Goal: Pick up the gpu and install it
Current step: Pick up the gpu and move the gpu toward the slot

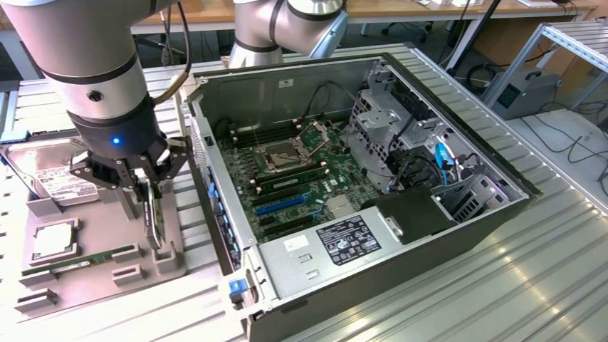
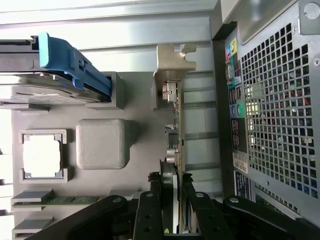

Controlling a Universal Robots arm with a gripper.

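The pincer (image 1: 147, 203) was closed partway on the gpu (image 2: 177, 125). The card was gripped on edge directly beneath it, over the grey parts holder (image 1: 90, 285), with its long axis kept parallel to the computer case's (image 1: 428, 242) perforated wall.

In the exterior view the arm (image 1: 90, 64) above the gripper (image 1: 144, 201) runs off the picture's upper edge. So does a second arm (image 1: 285, 28) behind the case (image 1: 494, 214). The strip of the graphics card (image 2: 178, 130) between the fingers (image 2: 150, 212) is covered. In the wrist view the card shows edge-on, so its faces cannot be made out. The hard drive (image 1: 38, 174) behind the gripper is partly covered by the gripper's body. The print on the power supply label (image 1: 347, 240), well away from the gripper, is too small to read. Behind the rear grille (image 2: 280, 125), just beside the card, bright and coloured patches show through.
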